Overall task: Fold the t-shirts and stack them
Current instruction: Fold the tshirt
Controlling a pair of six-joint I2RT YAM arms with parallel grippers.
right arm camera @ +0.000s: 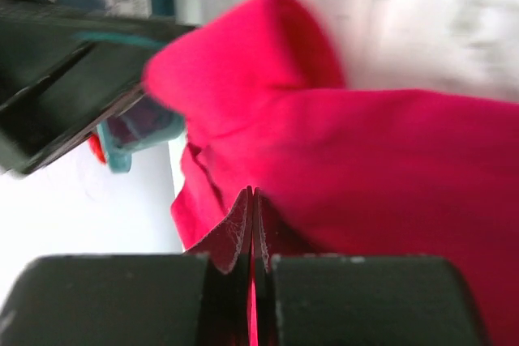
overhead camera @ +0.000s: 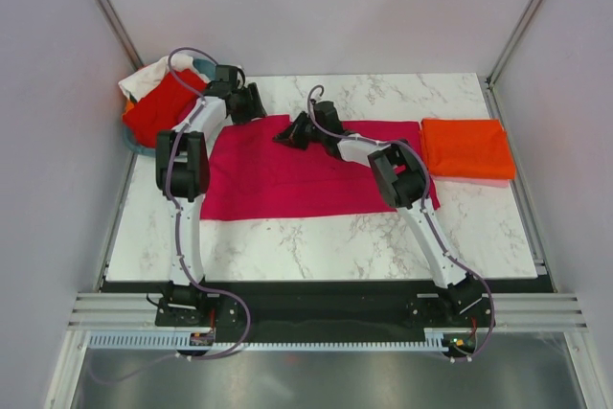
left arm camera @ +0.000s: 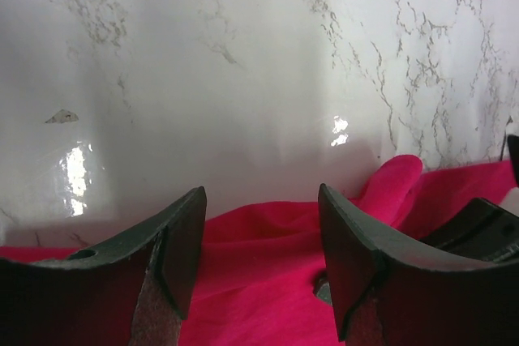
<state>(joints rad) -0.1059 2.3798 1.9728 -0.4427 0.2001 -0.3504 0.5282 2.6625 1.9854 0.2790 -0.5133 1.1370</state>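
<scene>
A magenta-pink t-shirt (overhead camera: pixel 287 179) lies spread flat across the middle of the marble table (overhead camera: pixel 383 237). My right gripper (overhead camera: pixel 287 133) sits at the shirt's far edge, shut, with a fold of the pink cloth (right arm camera: pixel 324 119) pinched between its fingers and bulging up beyond the tips (right arm camera: pixel 253 192). My left gripper (overhead camera: pixel 251 102) hovers just left of it at the same edge. It is open, and the pink fabric (left arm camera: pixel 268 281) lies loose between and below its fingers (left arm camera: pixel 261 200). An orange t-shirt (overhead camera: pixel 466 148) lies folded at the right.
A teal basket (overhead camera: pixel 139 147) at the far left corner holds a red t-shirt (overhead camera: pixel 158 112) and a white one (overhead camera: pixel 153 74). Grey walls close in the table on both sides. The two grippers are close together.
</scene>
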